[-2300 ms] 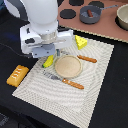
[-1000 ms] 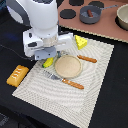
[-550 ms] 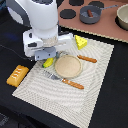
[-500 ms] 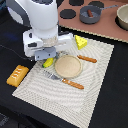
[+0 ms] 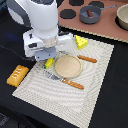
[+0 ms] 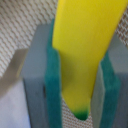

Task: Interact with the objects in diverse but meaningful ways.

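Your arm's bulk is hiding most of the gripper [image 5: 48, 59] in the exterior view, but up close you're looking at the banana [image 6: 87, 50] sitting squeezed between both green pads [image 6: 52, 82], resting beside the plate [image 5: 67, 66] on the striped mat [image 5: 95, 90].

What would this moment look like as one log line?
gripper: shut on yellow toy banana | position: beside round tan plate | orange-handled fork and knife: untouched

A round tan plate [image 5: 68, 66] sits mid-mat [image 5: 95, 100]. A knife [image 5: 86, 59] lies at its 2 o'clock, a fork [image 5: 70, 83] at 6. Black coasters [image 5: 75, 2] rest on the brown board [image 5: 107, 30] at 12.
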You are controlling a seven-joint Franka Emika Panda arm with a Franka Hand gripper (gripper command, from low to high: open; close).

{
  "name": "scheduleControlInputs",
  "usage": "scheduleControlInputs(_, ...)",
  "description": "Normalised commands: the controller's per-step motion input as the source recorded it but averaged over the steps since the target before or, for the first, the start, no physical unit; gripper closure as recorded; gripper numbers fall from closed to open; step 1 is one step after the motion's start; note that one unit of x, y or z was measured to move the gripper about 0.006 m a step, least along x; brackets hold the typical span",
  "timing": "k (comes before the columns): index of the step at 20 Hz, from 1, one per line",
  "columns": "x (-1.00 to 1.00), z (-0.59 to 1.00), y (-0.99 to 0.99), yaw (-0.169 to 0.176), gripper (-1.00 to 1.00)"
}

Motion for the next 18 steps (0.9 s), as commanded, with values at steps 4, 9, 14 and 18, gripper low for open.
scheduleControlInputs(4,-0.48,0.97,0.04,-0.003,1.0)
scheduleControlInputs(9,-0.61,1.0,0.1,-0.011,1.0)
scheduleControlInputs(14,-0.51,1.0,0.19,-0.004,1.0)
scheduleControlInputs(18,-0.29,0.95,0.27,0.0,1.0)
